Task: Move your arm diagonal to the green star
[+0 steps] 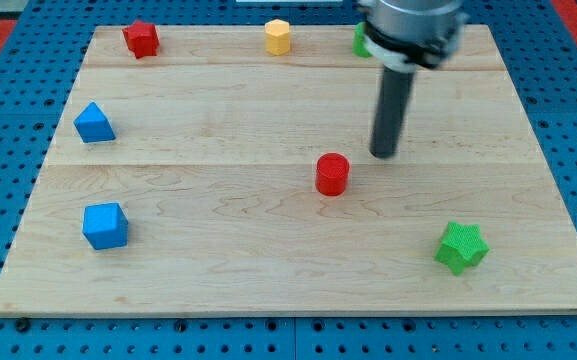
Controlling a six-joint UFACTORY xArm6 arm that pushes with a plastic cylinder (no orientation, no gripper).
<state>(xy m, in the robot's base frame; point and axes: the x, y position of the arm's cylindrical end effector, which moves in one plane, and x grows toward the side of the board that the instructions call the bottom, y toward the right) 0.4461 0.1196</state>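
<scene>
The green star [461, 247] lies near the board's lower right. My tip [383, 153] moves low over the wood above and to the left of the star, well apart from it. The tip is just to the upper right of a red cylinder [332, 174], a short gap between them.
A red block [141, 39] sits at the top left and a yellow hexagon block [278, 37] at the top middle. A green block [363, 42] is partly hidden behind the arm. A blue triangular block [94, 123] and a blue cube [105, 225] are at the left. The wooden board [218, 280] lies on a blue pegboard.
</scene>
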